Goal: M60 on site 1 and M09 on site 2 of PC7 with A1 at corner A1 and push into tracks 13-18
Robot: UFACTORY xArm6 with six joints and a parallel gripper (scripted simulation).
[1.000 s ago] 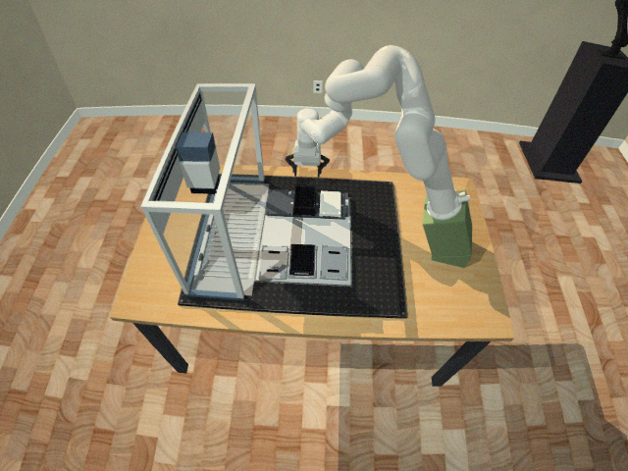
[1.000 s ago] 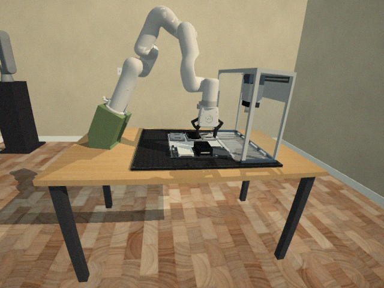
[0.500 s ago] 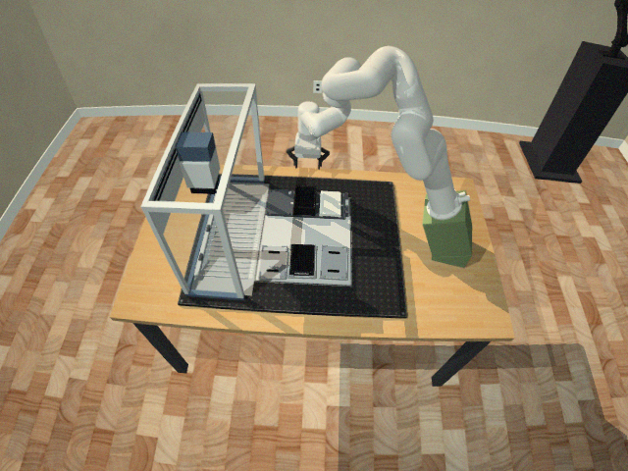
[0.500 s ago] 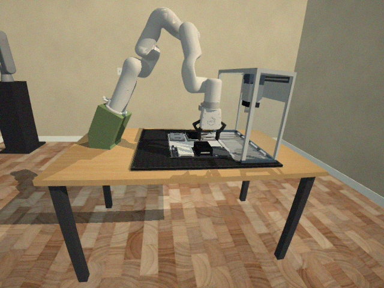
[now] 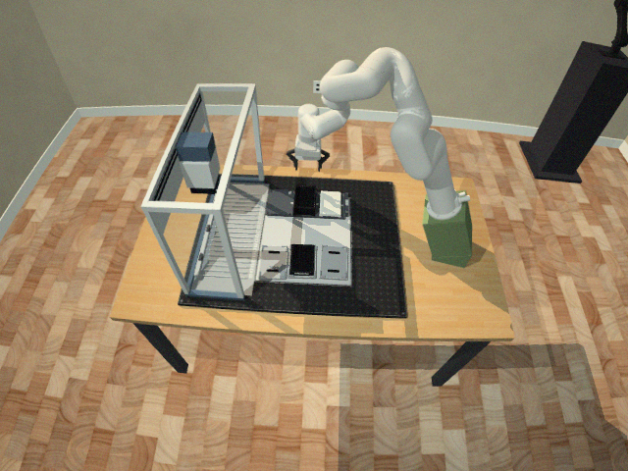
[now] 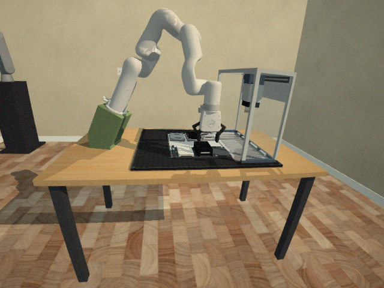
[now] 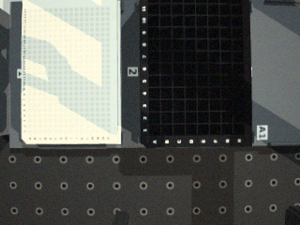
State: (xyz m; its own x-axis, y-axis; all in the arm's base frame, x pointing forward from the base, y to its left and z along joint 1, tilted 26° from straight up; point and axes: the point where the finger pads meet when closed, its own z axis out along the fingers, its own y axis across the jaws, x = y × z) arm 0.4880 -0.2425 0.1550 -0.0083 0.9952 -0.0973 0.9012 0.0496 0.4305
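The opened, empty tool (image 5: 307,168) (image 6: 207,141) is hovering near the black block (image 5: 305,201) (image 6: 203,149) (image 7: 196,70), which is sitting at the white plate's (image 5: 331,203) (image 6: 185,150) (image 7: 70,75) three o'clock in the wrist view.

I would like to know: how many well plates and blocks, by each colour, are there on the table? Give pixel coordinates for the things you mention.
White: 1 (plate M60 (image 5: 331,203) (image 6: 185,150) (image 7: 70,94))
Black: 2 (block M09 (image 5: 305,201) (image 6: 203,149) (image 7: 197,70), plate M06 (image 5: 302,260) (image 6: 192,135))
Total: 3
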